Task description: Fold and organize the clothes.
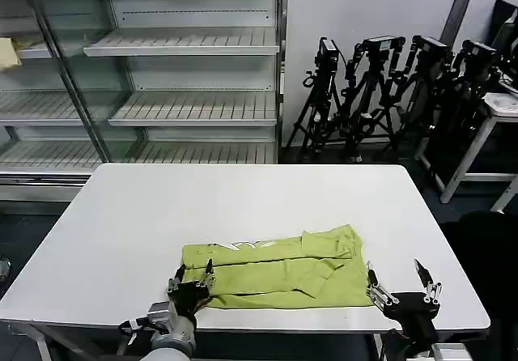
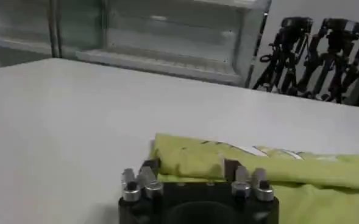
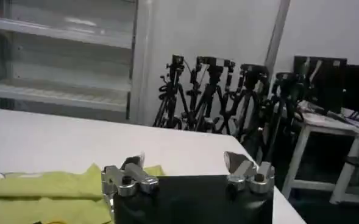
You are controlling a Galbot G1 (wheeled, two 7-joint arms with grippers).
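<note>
Lime-green cotton, the T-shirt lies folded into a long band on the near half of the white table, its long edge parallel to the front edge. A strip of white print shows at the upper fold in the head view and again in the left wrist view.

My left gripper sits at the band's left end, low over the table edge. Its fingers stand apart, one either side of the fabric corner, and I judge that nothing is clamped. My right gripper hangs just off the band's right end, fingers spread wide and empty, beside the cloth rather than over it.

Risks from here, as I judge them:
- The fabric is thin and layered. A shallow pinch may catch only the top layer, and the fold underneath would then open when I lift.
- The right gripper stands past the cloth's end. If it shuts where it is, it misses the fabric.
- Both grippers work near the front edge. A pull toward me could drag the band off the table.
- Uneven lift between the two ends would skew the next fold.

Writing: I can read none. The print on the shirt is mostly folded under, and I see no legible labels on the shelving or the tripods behind.
</note>
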